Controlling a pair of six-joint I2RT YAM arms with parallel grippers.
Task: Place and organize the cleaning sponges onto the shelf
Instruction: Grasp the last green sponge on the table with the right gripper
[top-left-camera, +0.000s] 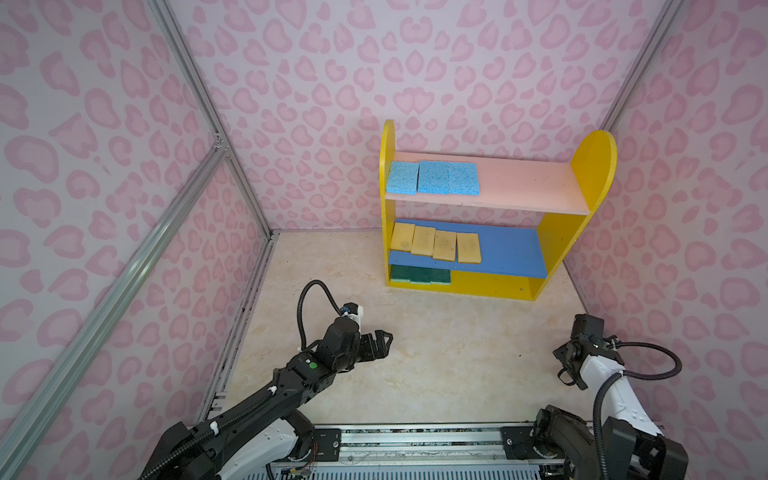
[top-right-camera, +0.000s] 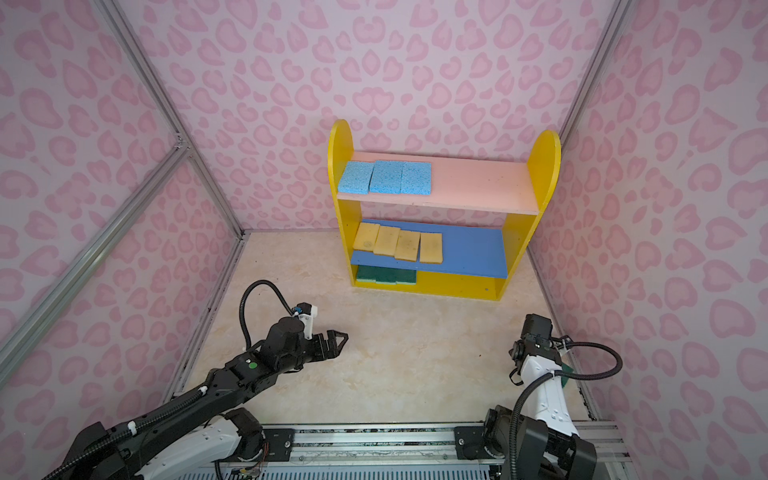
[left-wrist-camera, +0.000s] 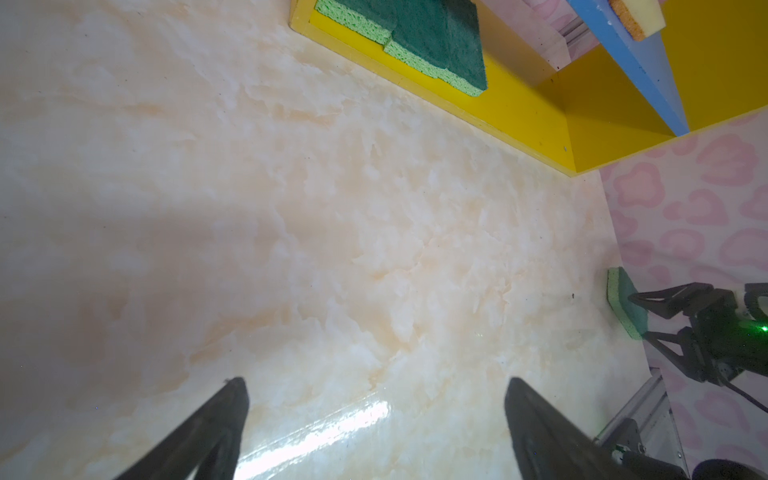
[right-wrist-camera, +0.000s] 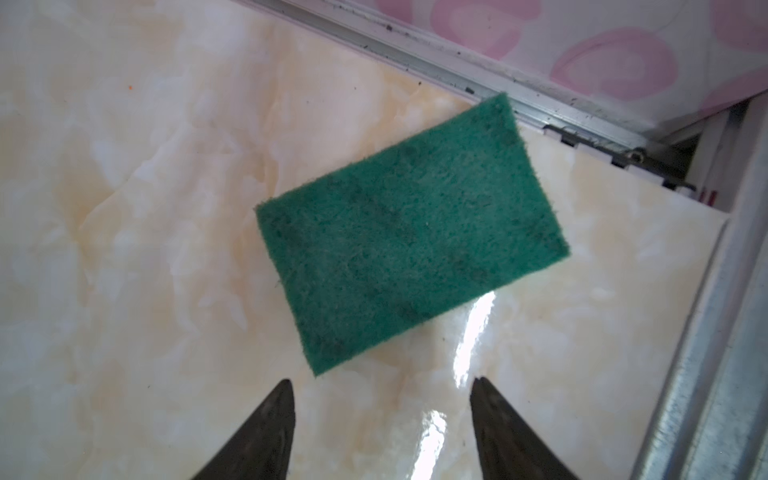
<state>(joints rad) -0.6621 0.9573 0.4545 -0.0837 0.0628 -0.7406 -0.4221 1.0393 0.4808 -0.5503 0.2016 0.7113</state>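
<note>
Last pick, by the look of it: the shelf (top-left-camera: 594, 166) already carries three blue sponges (top-left-camera: 432, 178) on its pink top board, four yellow sponges (top-left-camera: 434, 246) on the blue middle board and three green sponges (top-left-camera: 419, 275) at the left end of the yellow base. One green sponge (right-wrist-camera: 411, 232) lies flat on the counter (top-left-camera: 436, 365), well apart from the shelf, out from its right end toward the robot and close to the side wall. The right pincer (right-wrist-camera: 382, 380) hangs over it, released, tips apart, nothing between them, not touching. The left pincer (left-wrist-camera: 376, 380) is spread wide and empty over bare counter, out in front of the shelf's left end. Next move, my call: drop the right pincer, close across the sponge's short width, lift, carry to the shelf base and set it beside the green row. Watch-outs: the sponge sits skewed to the jaws, so a wrist turn is likely needed; one corner is up against the wall rail (right-wrist-camera: 457, 62), leaving little room on that side; the blue board overhangs the base, so the slot is low. The left arm is off the likely path.
</note>
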